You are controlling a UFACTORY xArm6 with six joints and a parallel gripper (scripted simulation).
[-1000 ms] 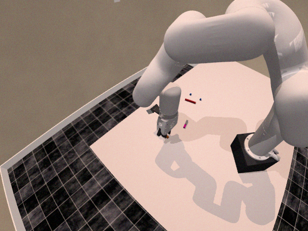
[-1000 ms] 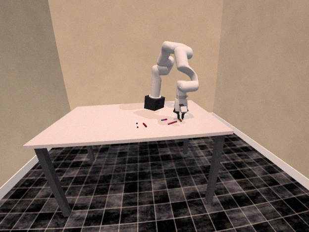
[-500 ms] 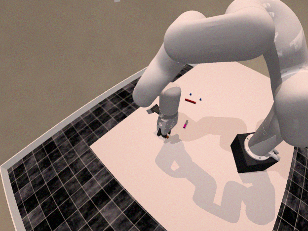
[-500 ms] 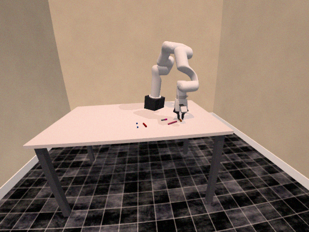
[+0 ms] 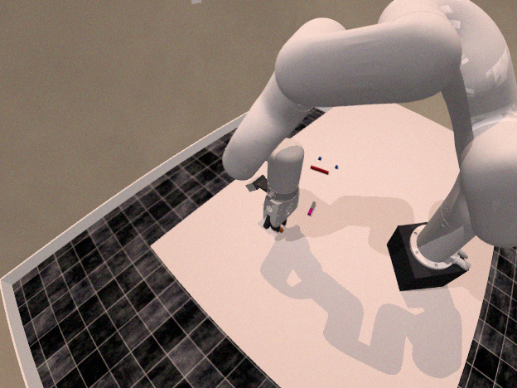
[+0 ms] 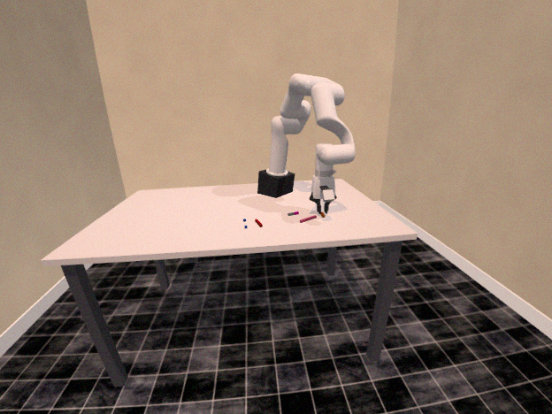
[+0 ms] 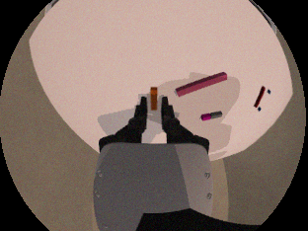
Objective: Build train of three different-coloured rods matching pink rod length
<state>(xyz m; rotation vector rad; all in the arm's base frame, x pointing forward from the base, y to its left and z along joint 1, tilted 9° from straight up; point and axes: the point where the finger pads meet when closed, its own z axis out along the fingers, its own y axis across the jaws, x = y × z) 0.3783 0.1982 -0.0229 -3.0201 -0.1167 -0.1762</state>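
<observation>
Standing narrowly spread, the pincer (image 5: 273,229) (image 6: 323,213) (image 7: 154,104), fingertips either side of the orange rod (image 5: 281,230) (image 6: 322,215) (image 7: 154,99).

My tool (image 5: 275,230) (image 6: 322,213) (image 7: 154,104) is pointing down over the bench (image 5: 234,283) (image 6: 178,222) (image 7: 99,59) — the pink rod (image 6: 308,218) (image 7: 201,84) is lying close on one side, blocking a low sweep toward the red rod (image 5: 319,170) (image 6: 258,222) (image 7: 260,97). On the orange rod's (image 5: 281,230) (image 6: 322,214) (image 7: 154,99) other side, bare bench is leaving me room.

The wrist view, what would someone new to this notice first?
The black-fingered gripper, with a small orange rod in line with the gap between its fingers. Then the long pink rod, slanting to the right of them.
</observation>
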